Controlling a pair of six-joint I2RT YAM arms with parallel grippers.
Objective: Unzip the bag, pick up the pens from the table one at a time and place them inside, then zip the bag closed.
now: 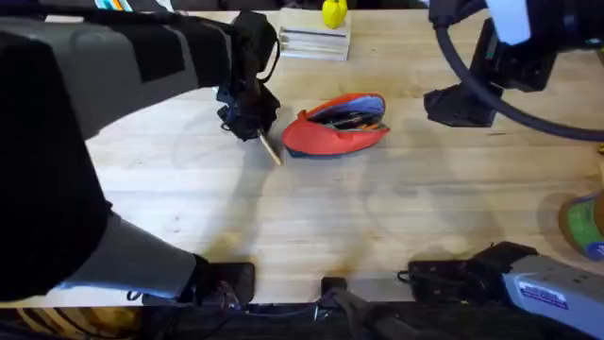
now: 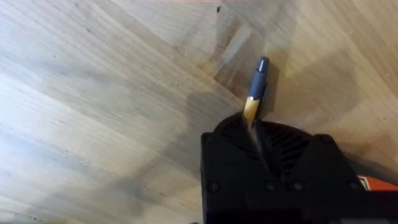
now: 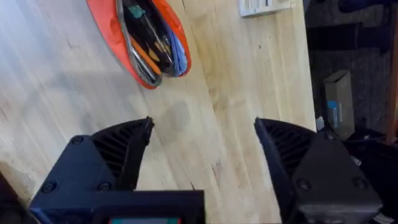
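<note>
Landmark for these notes: the soft red-orange fabric pouch with the navy underside (image 1: 337, 125), lying unzipped on the pale butcher-block tabletop (image 1: 311, 217). I can see its mouth gaping, with orange, blue and dark pens already inside (image 3: 152, 46).

My left gripper (image 1: 247, 117) sits just beside the pouch's narrow end, low over the wood. Its black fingers are clamped on a slim yellow-tan pen with a dark tip (image 2: 255, 90); the pen pokes out from under the claw, slanting down toward the tabletop near the pouch's end, not touching the fabric as far as I can see.

My right gripper (image 3: 202, 143) hovers off the pouch's other end, well apart from it, fingers spread wide with nothing between them.

Beyond the pouch: a small white slatted crate and a small yellow object (image 1: 334, 12).
</note>
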